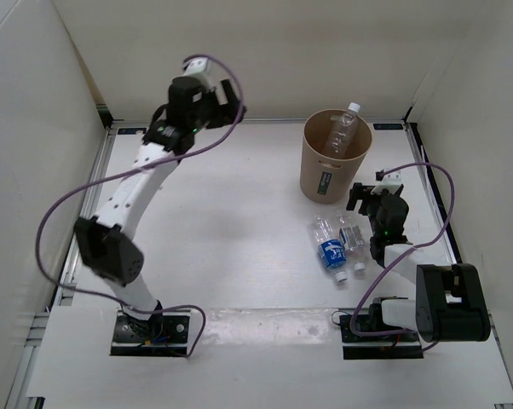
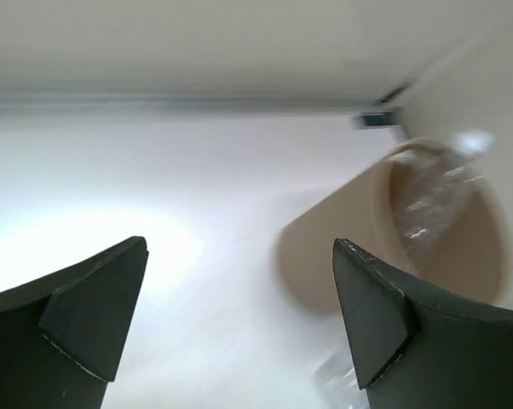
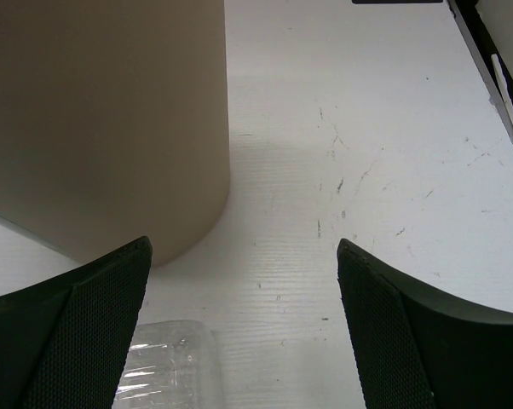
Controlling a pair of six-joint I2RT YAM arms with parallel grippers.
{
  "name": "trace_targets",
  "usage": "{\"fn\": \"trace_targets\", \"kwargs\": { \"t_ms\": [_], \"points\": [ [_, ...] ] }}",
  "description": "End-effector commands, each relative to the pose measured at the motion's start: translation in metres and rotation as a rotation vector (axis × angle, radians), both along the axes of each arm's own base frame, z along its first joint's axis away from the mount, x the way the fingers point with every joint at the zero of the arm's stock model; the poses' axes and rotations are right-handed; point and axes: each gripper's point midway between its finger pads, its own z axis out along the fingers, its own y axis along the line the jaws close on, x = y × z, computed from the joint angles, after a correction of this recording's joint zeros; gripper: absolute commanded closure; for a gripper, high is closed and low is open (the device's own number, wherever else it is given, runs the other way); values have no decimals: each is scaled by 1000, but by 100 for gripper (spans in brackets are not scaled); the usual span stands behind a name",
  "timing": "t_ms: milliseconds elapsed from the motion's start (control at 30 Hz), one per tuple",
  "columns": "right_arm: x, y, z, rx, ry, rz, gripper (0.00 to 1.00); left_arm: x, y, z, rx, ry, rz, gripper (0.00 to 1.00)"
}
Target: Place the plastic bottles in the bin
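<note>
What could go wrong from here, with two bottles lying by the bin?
1. The slim bottle leans in the bin with its cap above the rim, so the next drop may hit it or bounce out.
2. The blue-label bottle and the short clear bottle lie side by side, so closing on one may roll the other away.
3. The open right gripper sits close to the bin wall, so a careless swing could knock the bin.

The bin (image 1: 325, 179) blocks the way ahead-left of the right fingers (image 3: 77, 341); the blue-label bottle (image 1: 330, 249) and short clear bottle (image 1: 351, 234) lie beside them. Left of the bin the desk (image 1: 231, 230) is open.
</note>
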Motion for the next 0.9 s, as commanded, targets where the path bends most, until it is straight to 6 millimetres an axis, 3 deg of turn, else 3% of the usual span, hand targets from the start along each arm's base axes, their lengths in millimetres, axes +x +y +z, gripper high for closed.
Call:
{"fn": "trace_targets", "kwargs": {
  "t_ms": [0,67,100,133,200,233,367,433,500,533,567,600,633,667,700,767,800,833,867],
  "points": [
    [8,-2,23,-6,-75,-21,10,-41,62,-30,106,85,112,0],
    [8,-2,22,-6,-72,-19,10,-51,88,-32,89,101,171,0],
    [8,-2,24,-7,-78,-21,10,-60,94,-63,113,167,180,0],
    [9,-4,25,-1,-80,-26,10,-68,104,-54,99,147,198,0],
    [9,-16,40,6,-107,-101,10,-76,115,-76,121,193,229,0],
    [9,-15,38,8,-59,-106,10,-81,119,-71,116,182,234,0],
    [1,-3,71,-16,-40,-45,10,-91,128,-88,126,216,247,0],
    [-12,7,76,-18,33,14,10,-94,133,-97,136,234,252,0],
    [-12,11,111,-2,17,36,10,-96,139,-99,137,241,255,0],
    [-35,20,89,7,164,101,10,-98,140,-105,140,256,252,0],
    [-34,18,123,-35,125,125,10,-100,143,-103,139,252,255,0],
    [-41,31,132,-48,123,239,10,-102,144,-106,155,249,252,0],
    [-67,46,110,-50,262,369,10,-103,146,-111,162,253,251,0],
    [-67,43,138,-107,215,425,10,-107,147,-110,163,247,252,0],
    [-88,46,122,-76,332,451,10,-108,149,-112,168,245,254,0],
    [-89,36,135,-55,363,449,10,-114,150,-118,169,256,257,0],
    [-109,37,118,-20,486,460,10,-116,150,-120,165,260,257,0],
    [-111,37,117,-7,517,463,10,-119,150,-123,161,267,253,0],
    [-110,37,102,11,593,457,10,-122,150,-128,162,278,251,0]
  ]
}}
